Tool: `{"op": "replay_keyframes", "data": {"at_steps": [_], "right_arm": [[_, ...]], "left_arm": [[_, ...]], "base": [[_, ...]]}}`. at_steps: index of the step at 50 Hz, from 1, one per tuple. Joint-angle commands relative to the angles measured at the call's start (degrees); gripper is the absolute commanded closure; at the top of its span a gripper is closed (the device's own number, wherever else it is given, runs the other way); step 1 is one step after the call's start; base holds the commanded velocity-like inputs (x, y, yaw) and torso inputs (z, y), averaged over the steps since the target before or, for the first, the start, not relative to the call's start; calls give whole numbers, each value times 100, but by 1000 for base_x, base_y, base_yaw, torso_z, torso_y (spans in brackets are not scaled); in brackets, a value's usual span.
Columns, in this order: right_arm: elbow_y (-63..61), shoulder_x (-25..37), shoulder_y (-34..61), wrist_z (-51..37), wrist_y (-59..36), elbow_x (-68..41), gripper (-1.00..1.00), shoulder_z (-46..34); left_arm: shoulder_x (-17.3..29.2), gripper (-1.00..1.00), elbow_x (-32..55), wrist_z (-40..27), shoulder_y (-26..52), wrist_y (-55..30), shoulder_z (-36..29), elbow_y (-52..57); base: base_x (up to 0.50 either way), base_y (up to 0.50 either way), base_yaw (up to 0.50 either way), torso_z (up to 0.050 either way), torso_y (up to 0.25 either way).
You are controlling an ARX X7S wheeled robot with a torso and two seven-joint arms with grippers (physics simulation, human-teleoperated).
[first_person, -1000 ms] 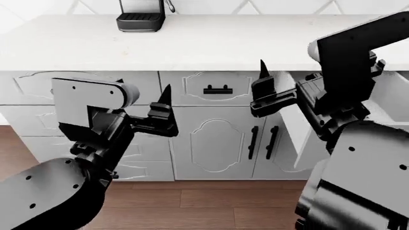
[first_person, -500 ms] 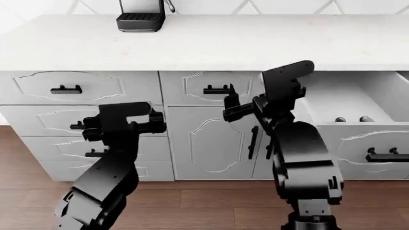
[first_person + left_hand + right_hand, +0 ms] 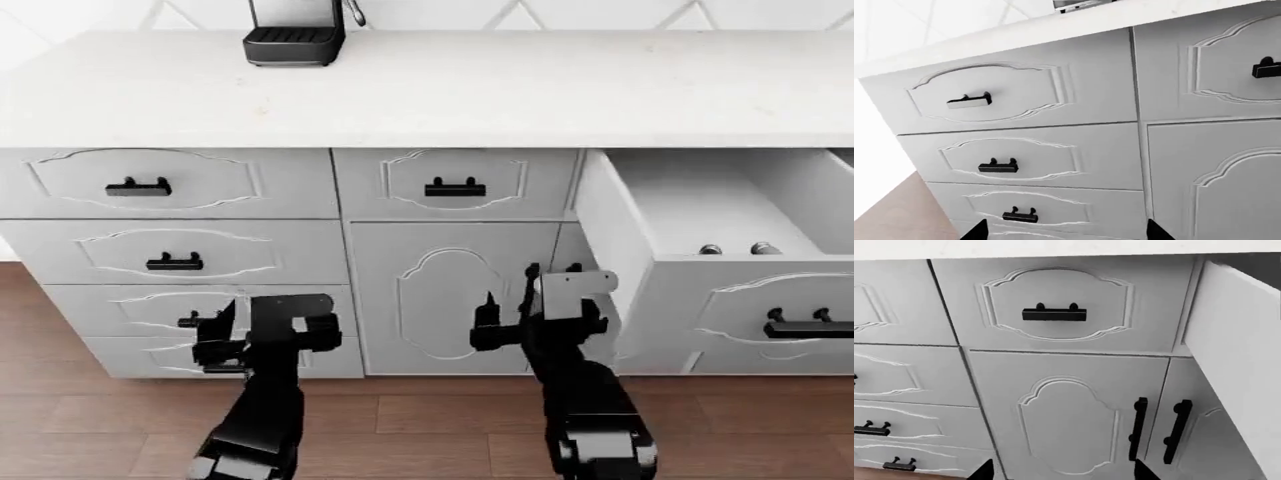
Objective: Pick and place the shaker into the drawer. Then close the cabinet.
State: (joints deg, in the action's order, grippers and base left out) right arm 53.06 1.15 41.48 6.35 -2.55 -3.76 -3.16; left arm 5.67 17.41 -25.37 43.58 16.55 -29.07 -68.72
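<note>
drawer (image 3: 707, 262): pulled out at the right of the cabinet (image 3: 427, 90), mouth up and wide, so it's ready to take a drop-in. Front panel + black bar handle (image 3: 807, 325) face the robot, easy to push later.
inside drawer: two small round silver caps show near the front wall, approx (image 3: 711, 249) and (image 3: 763, 248). Too small to tell which, if either, is the shaker.
shaker: can't confirm it anywhere else; nothing like it on the counter in head view. My read: prob one of those caps, so pick+place may be done, but that's a guess.
left gripper (image 3: 214, 340): low, near the floor, in front of the left drawer stack. Tips well apart in left wrist view, nothing between them. Empty.
right gripper (image 3: 483, 327): low too, in front of the middle door (image 3: 454, 300), left of the open drawer. Fingers spread, nothing held. Right wrist view shows the drawer's side wall (image 3: 1247, 355) jutting out just beside it.
why so low: both arms tucked down and clear of the drawer, looks like a rest/transit pose, not a reach.
counter: only a black appliance (image 3: 294, 32) at the back, left of centre, well apart from the action.
step in hand: closing looks to be what's left. Right arm is the nearer one to the drawer front.
risk: pushing off-centre on the front could skew it; aim near the handle.
</note>
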Motion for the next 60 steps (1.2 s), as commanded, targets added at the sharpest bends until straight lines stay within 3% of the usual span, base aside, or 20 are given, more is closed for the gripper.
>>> {"op": "replay_keyframes", "data": {"at_steps": [1, 9, 28, 50, 60], "right_arm": [[1753, -38, -93, -157, 1321, -205, -100, -68], [1727, 1, -214, -147, 1470, -329, -100, -126], [817, 82, -602, -335, 1218, -292, -100, -438], [1001, 108, -547, -366, 1395, -439, -100, -625], [948, 123, -561, -375, 1370, -533, -100, -663]], "left_arm": [[-235, -100, -570, 507, -28, -93, 609, -624], [-268, -100, -797, 732, -16, -417, 1146, -624], [-331, -100, -1379, 802, -69, -148, 1480, -623], [-352, -100, -1558, 927, -74, -109, 1665, -623], [-357, -100, -1594, 968, -87, -71, 1694, -623]], "base": [[0, 0, 0, 0, 0], [0, 0, 0, 0, 0], [0, 0, 0, 0, 0], [0, 500, 0, 0, 0], [0, 8, 0, 0, 0]]}}
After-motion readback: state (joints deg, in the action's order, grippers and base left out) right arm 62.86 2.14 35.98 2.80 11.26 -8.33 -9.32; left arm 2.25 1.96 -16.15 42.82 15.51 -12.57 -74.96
